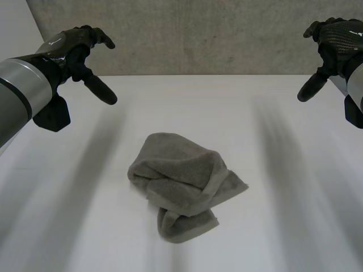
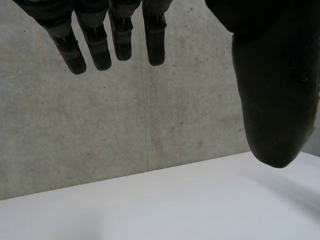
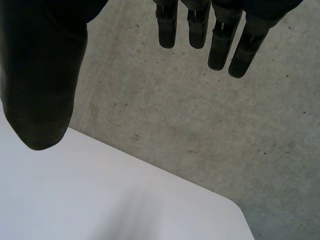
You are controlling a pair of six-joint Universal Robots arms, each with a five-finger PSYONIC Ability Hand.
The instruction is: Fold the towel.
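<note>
Grey towel [image 1: 180, 182] crumpled in a loose heap on the white counter [image 1: 295, 226], neither robot hand touching it. Off to the towel's far left, left robot hand [image 1: 76, 48] raised, fingers wide, holding nothing. Off to its far right, right robot hand [image 1: 334, 42] raised, wide, empty.

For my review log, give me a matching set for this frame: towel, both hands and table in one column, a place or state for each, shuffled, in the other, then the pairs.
1. towel
2. left hand
3. right hand
4. table

A. white, under the cloth
B. open, raised at the robot's right, clear of the cloth
C. grey, crumpled in a heap
D. open, raised at the robot's left, clear of the cloth

Pairs: 1-C, 2-D, 3-B, 4-A
</note>
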